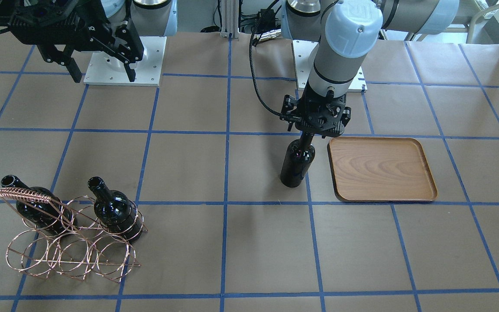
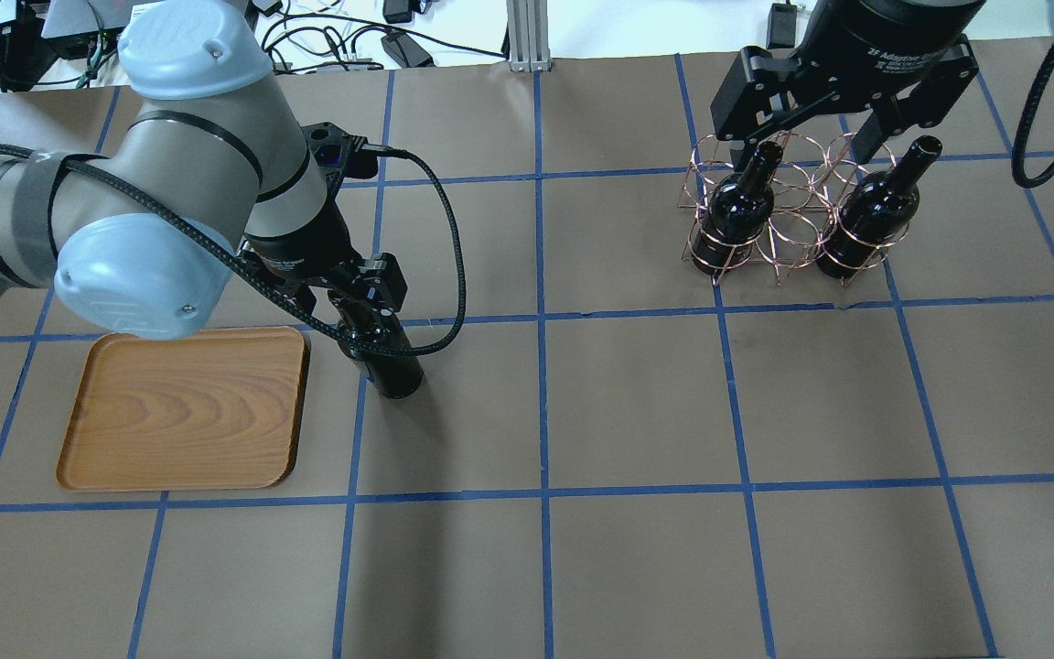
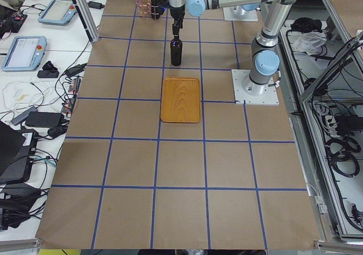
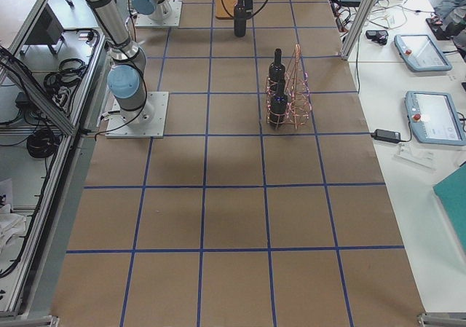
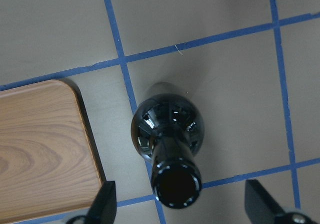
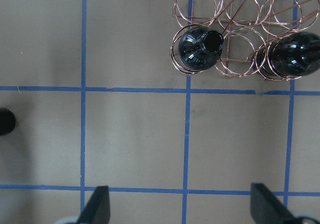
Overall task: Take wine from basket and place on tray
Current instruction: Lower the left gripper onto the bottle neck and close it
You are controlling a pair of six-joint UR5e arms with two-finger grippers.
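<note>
Note wine (image 1: 297,167) upright on bare table just beside tray (image 1: 381,169), toward the left end. Left gripper (image 1: 309,130) closing, fingers wide apart either side of the neck; right gripper (image 1: 103,71) released, raised short of basket (image 1: 72,255). Judge heavy, rigid, slick, breakable glass: best clamped on neck under the lip, kept vertical.

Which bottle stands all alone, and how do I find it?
Find the flat wooden tray. Right beside it, on the brown table, one black bottle stands by itself. The other two bottles sit far off in the copper wire basket.
</note>
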